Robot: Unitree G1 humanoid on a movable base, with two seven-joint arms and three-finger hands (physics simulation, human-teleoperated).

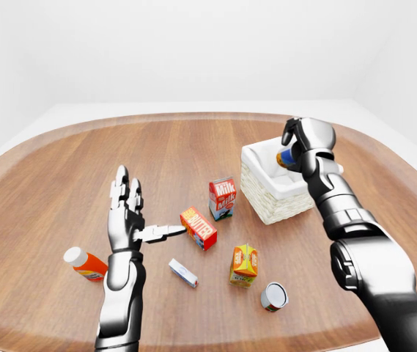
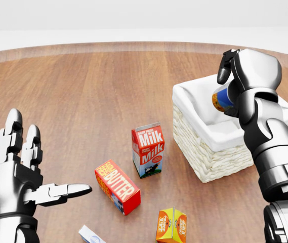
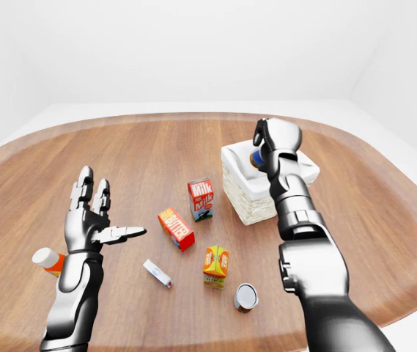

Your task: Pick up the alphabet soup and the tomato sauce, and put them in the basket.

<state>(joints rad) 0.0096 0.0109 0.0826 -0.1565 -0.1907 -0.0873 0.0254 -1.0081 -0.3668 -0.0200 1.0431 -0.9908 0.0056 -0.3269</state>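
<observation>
The right hand point(image 2: 235, 83) is gripping a can point(image 2: 221, 99) with a blue and orange label, its fingers curling round it, and is holding it tilted above the open top of the white wicker basket point(image 2: 209, 152), which is sitting toward the right side of the oval wooden table point(image 1: 61, 183); whether the label reads alphabet soup or tomato sauce is too small to tell. The can is hanging over the basket's white cloth lining, apart from it. The left hand point(image 2: 19, 174) is hovering empty near the table's lower left edge, its fingers spread upward and the thumb pointing toward the butter box point(image 2: 117, 186), near it but not touching. The red butter box is lying flat toward the middle of the table, with the milk carton point(image 2: 148, 150) standing upright just beyond it, between the butter and the basket. Nearer the table's lower edge, an orange juice carton point(image 1: 244, 264) is standing, and a second can point(image 1: 273, 296) is standing upright just to its right, its metal end facing the camera. A small white and blue box point(image 1: 183, 272) is lying flat left of the juice carton, and a white-capped orange bottle point(image 1: 85, 264) is lying on its side beside the left forearm.
</observation>
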